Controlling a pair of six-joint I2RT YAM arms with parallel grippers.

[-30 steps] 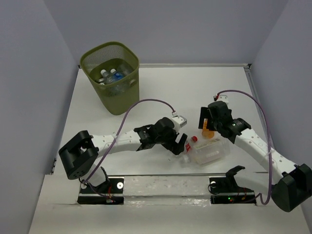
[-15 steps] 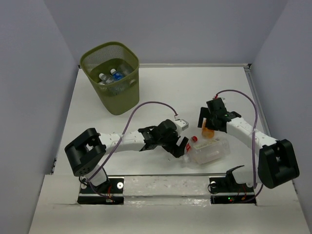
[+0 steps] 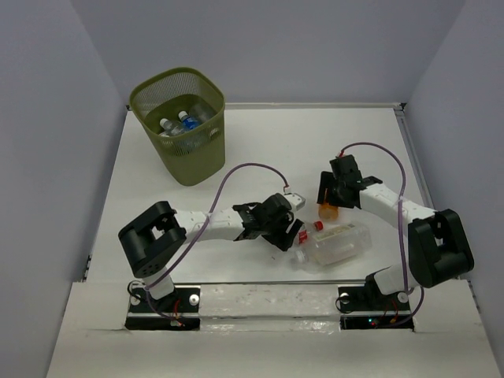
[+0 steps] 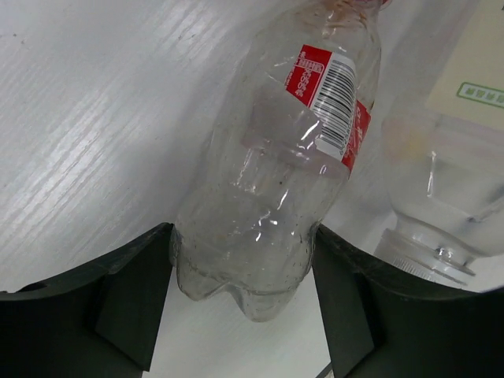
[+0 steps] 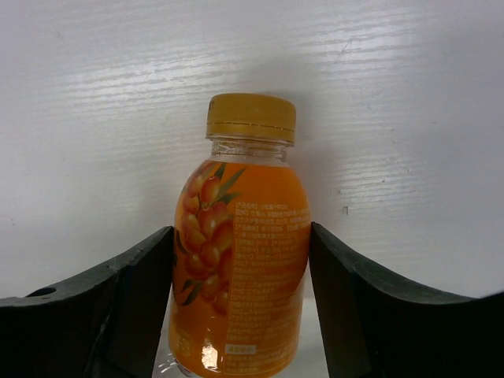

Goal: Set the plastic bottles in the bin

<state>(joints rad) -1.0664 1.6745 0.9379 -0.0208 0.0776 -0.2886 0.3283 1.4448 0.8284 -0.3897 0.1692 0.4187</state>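
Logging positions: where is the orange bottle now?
The orange bottle is right of centre in the top view, between the jaws of the right gripper, beside the big clear bottle.

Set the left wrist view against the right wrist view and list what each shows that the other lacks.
Left wrist only: the red-labelled bottle, lying between the fingers of the left gripper, and beside it the neck of the large clear bottle. Right wrist only: the orange bottle with its yellow cap, between the fingers of the right gripper. Both: a bottle touched by dark fingers on both sides, over the white table.
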